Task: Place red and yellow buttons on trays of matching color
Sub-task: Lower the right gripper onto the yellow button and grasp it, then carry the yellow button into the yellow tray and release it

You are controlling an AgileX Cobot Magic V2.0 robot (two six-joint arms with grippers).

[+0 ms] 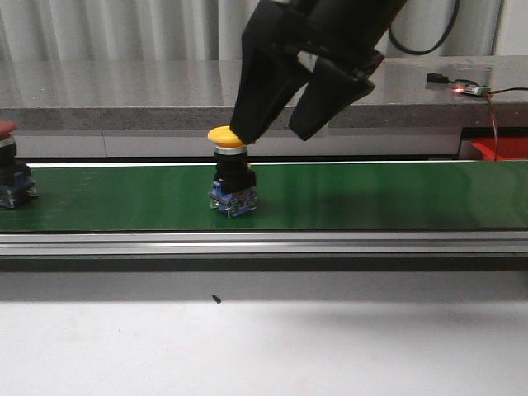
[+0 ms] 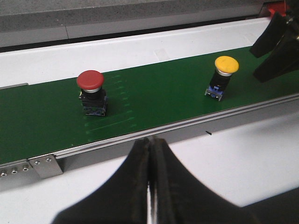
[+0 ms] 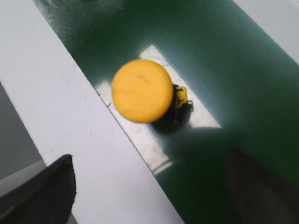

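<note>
The yellow button [image 1: 227, 137] was seen upright on the green belt [image 1: 371, 194]. The right gripper [image 1: 276, 132] was spread wide just above it, nothing held.

Two push buttons stand on one green conveyor belt [image 1: 371, 198] — one yellow button [image 1: 231, 169] and one red button [image 1: 10, 165] — while two black grippers are in view, the right gripper [image 1: 276, 128] and the left gripper [image 2: 152, 186], and one red tray [image 1: 503, 148] edge
</note>
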